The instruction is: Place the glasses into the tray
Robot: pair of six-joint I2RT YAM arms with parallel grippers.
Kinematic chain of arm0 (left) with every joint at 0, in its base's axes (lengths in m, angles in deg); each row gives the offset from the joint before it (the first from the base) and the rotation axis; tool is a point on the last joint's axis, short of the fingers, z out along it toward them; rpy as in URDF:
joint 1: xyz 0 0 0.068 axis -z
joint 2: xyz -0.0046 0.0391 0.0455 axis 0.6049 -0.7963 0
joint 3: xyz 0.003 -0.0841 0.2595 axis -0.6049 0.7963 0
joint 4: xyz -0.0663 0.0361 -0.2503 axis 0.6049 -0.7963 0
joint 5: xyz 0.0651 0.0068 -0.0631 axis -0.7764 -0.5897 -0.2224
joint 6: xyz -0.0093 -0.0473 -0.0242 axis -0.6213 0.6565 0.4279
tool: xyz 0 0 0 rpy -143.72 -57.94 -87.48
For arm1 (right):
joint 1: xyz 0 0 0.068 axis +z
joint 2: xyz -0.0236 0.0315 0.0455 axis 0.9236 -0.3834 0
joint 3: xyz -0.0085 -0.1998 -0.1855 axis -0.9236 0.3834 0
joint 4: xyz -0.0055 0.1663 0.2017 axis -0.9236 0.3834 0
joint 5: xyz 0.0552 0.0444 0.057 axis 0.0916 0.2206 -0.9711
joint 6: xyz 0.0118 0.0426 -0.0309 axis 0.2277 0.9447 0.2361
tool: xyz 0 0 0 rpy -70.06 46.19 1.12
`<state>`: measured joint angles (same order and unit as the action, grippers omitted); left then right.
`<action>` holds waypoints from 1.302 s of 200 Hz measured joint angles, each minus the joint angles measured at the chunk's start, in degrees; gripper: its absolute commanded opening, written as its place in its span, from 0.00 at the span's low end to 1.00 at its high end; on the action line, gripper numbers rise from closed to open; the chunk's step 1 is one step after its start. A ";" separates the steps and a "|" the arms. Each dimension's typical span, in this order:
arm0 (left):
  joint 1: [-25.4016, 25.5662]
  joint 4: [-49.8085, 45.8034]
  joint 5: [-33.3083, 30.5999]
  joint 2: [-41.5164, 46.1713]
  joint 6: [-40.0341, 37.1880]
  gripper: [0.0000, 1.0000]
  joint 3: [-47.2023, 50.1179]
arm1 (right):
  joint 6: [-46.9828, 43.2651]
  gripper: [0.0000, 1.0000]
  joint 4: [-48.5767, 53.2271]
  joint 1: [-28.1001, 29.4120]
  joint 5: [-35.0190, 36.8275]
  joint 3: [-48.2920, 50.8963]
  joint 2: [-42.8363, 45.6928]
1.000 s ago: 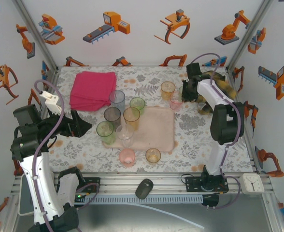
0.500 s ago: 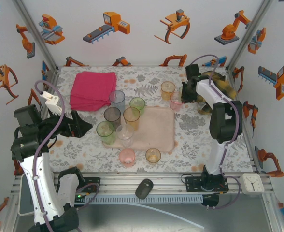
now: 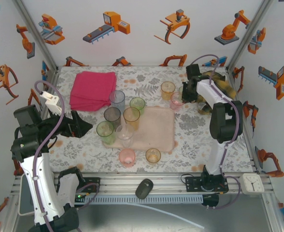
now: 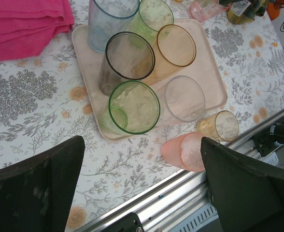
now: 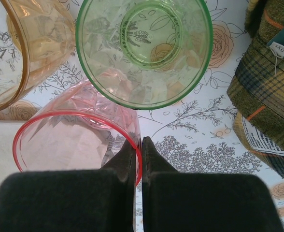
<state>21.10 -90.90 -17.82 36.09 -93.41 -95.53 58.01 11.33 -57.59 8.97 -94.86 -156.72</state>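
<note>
**Right gripper (image 5: 138, 147).** The two black fingers are pinched together on the thin wall of a translucent pink plastic tumbler (image 5: 79, 140), one finger inside the rim and one outside. This tumbler stands upright on the floral-printed tablecloth (image 5: 195, 150), off the flat pale pink rectangular tray (image 3: 157, 131) and beyond its far right corner. A faceted translucent green tumbler (image 5: 144, 48) and an orange tumbler (image 5: 31, 43) stand close against it. An olive plaid fabric item (image 5: 272, 72) with a paper tag lies to the right.

**Left gripper (image 4: 141, 145).** The fingers are spread wide and hold nothing, to the left of the tray.

**Tray.** Six tumblers are grouped at its left end, among them a smoky grey tumbler (image 4: 127, 60) and a clear tumbler (image 4: 183, 99). A textured pink tumbler (image 4: 183, 151) and a small amber tumbler (image 4: 219, 126) stand off the near edge. A folded magenta cloth (image 4: 26, 24) lies apart.
</note>
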 measured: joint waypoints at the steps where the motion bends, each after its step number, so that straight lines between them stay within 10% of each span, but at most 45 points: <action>1: 0.00 0.00 0.00 0.00 0.00 0.97 0.00 | 0.00 0.01 0.02 0.00 0.00 0.00 0.00; 260: 0.00 0.70 0.37 3.82 1.16 0.97 0.96 | 2.03 0.01 2.47 0.96 -3.21 22.56 30.60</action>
<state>21.10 -90.20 -17.44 39.92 -92.25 -94.56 60.05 13.80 -56.62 5.75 -72.30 -126.12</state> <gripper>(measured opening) 0.973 0.011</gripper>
